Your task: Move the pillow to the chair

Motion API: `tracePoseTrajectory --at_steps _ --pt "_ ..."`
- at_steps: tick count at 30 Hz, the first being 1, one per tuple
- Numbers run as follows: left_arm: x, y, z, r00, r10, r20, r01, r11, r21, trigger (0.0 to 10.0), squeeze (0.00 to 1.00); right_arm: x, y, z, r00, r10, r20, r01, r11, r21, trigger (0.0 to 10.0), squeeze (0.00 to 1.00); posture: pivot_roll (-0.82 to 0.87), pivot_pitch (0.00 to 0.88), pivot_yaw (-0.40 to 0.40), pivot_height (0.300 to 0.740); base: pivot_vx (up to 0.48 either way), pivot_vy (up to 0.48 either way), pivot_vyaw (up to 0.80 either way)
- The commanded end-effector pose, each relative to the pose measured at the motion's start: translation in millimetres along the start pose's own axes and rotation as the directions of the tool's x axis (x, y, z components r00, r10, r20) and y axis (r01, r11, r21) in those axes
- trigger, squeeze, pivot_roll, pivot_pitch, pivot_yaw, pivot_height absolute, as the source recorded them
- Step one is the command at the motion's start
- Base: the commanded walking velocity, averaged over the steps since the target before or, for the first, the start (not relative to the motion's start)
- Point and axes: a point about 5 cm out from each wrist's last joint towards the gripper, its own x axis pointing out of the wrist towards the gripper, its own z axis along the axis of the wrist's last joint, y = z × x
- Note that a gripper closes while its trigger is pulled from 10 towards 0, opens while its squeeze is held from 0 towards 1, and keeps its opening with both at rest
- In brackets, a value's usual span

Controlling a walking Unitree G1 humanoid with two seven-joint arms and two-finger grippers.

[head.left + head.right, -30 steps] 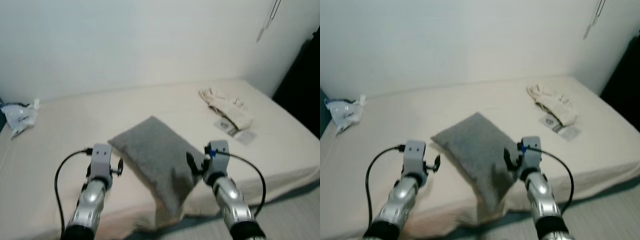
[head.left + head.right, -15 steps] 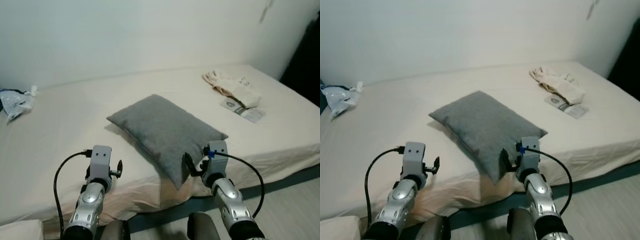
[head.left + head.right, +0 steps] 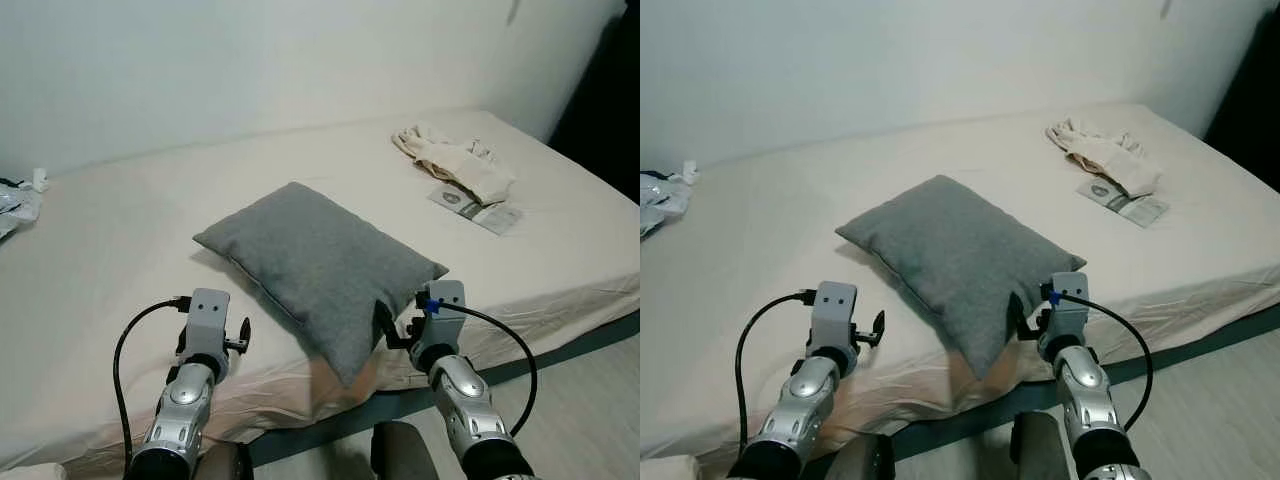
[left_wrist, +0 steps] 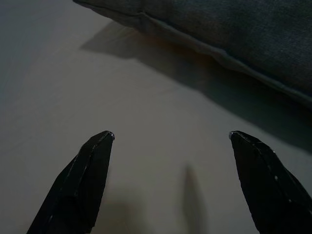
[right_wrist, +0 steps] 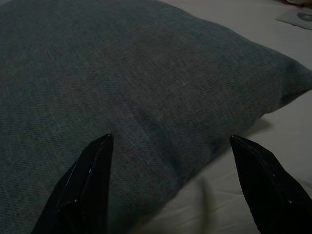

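A grey pillow (image 3: 315,262) lies slantwise on the bed, one corner reaching the mattress's near edge. My right gripper (image 5: 170,141) is open, its fingers astride the pillow's right edge near that corner, one over the pillow and one over the sheet; the right arm (image 3: 445,345) comes up beside the pillow's right edge. My left gripper (image 4: 170,139) is open over bare sheet, with the pillow's seam (image 4: 204,46) a short way ahead and nothing between the fingers. The left arm (image 3: 200,345) is to the left of the pillow, apart from it. No chair is in view.
The bed (image 3: 110,250) has a cream sheet and stands against a white wall. A pile of cream cloth (image 3: 450,160) and a printed leaflet (image 3: 470,208) lie at its far right. A plastic bag (image 3: 12,200) sits at the left edge. Pale floor (image 3: 590,400) lies to the right.
The whole picture has shifted with the camera, which now looks down on the bed more steadily. Both grippers stay open. The right one sits slightly closer against the pillow's near corner.
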Motion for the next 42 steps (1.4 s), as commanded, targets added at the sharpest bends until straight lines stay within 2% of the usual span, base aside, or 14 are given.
tracePoseTrajectory --at_steps 1,12,18,24,25,27,35,36,37,38,39,40,41,42 --pt "-0.6 0.7 0 1.0 -0.004 -0.001 0.004 1.0 0.02 10.0 0.0 0.9 0.4 0 1.0 0.0 -0.004 0.0 1.0 -0.01 10.0 0.0 -0.01 0.08 0.012 0.595 0.0 0.0 0.0" --pt "-0.2 3.0 0 1.0 -0.012 -0.009 0.012 1.0 0.026 10.0 0.0 3.5 2.5 1 1.0 0.0 -0.004 0.0 1.0 -0.001 10.0 0.0 0.0 0.094 0.017 0.595 0.0 0.0 0.0" --pt "6.9 7.2 11 1.0 -0.027 0.007 0.026 0.999 0.036 10.0 0.0 10.6 1.0 13 1.0 0.015 0.021 -0.015 1.0 -0.006 10.0 0.0 0.02 0.137 0.032 0.565 0.0 0.0 0.0" --pt "8.7 21.3 20 0.999 -0.03 0.019 0.031 0.998 -0.052 10.0 0.0 19.0 -2.8 42 0.993 0.053 0.103 -0.053 0.999 -0.009 10.0 0.0 0.03 0.162 0.041 0.545 0.0 0.0 0.0" --pt "10.1 23.7 22 0.999 -0.043 0.014 0.045 0.992 -0.121 10.0 0.0 21.5 -7.4 49 0.992 0.062 0.113 -0.06 0.998 -0.022 10.0 0.0 0.04 0.17 0.044 0.545 0.0 0.0 0.0" --pt "10.8 24.8 23 0.999 -0.046 0.011 0.047 0.988 -0.144 10.0 0.0 22.4 -9.7 52 0.992 0.061 0.114 -0.059 0.998 -0.024 10.0 0.0 0.04 0.173 0.045 0.545 0.0 0.0 0.0" --pt "25.9 38.5 48 0.997 -0.078 0.02 0.08 0.942 -0.327 10.0 0.0 34.6 -28.6 85 0.985 0.109 0.131 -0.108 0.994 -0.017 10.0 0.0 0.05 0.197 0.05 0.545 0.0 0.0 0.0" --pt "28.8 44.0 55 0.996 -0.083 0.034 0.09 0.934 -0.345 10.0 0.08 36.4 -29.5 94 0.98 0.143 0.139 -0.142 0.99 -0.016 10.0 0.18 0.05 0.2 0.05 0.545 0.0 0.0 0.0" --pt "30.9 49.0 60 0.995 -0.09 0.045 0.1 0.927 -0.361 10.0 0.19 37.6 -31.1 101 0.975 0.167 0.144 -0.166 0.986 -0.017 10.0 0.18 0.05 0.204 0.051 0.545 0.0 0.0 0.0" --pt "32.4 53.1 64 0.994 -0.097 0.053 0.11 0.918 -0.382 10.0 0.58 38.4 -33.3 107 0.973 0.179 0.146 -0.178 0.984 -0.017 10.0 0.21 0.06 0.206 0.051 0.545 0.0 0.0 0.0" --pt "33.4 56.6 68 0.993 -0.104 0.058 0.119 0.91 -0.397 10.0 0.84 38.9 -37.0 112 0.973 0.177 0.149 -0.176 0.984 -0.021 10.0 0.24 0.06 0.209 0.052 0.545 0.0 0.0 0.0" --pt "33.4 56.6 68 0.993 -0.104 0.058 0.119 0.91 -0.397 10.0 0.84 38.9 -37.0 112 0.973 0.177 0.149 -0.176 0.984 -0.021 10.0 0.24 0.06 0.209 0.052 0.545 0.0 0.0 0.0" --pt "34.9 59.8 73 0.988 -0.139 0.067 0.154 0.891 -0.426 10.0 1.0 39.2 -52.1 119 0.983 0.117 0.143 -0.118 0.993 -0.005 10.0 0.56 0.06 0.213 0.054 0.545 0.0 0.0 0.0" --pt "35.2 60.0 75 0.986 -0.152 0.069 0.167 0.886 -0.432 10.0 1.0 39.0 -57.1 120 0.985 0.096 0.143 -0.098 0.995 0.002 10.0 0.56 0.06 0.213 0.054 0.545 0.0 0.0 0.0"
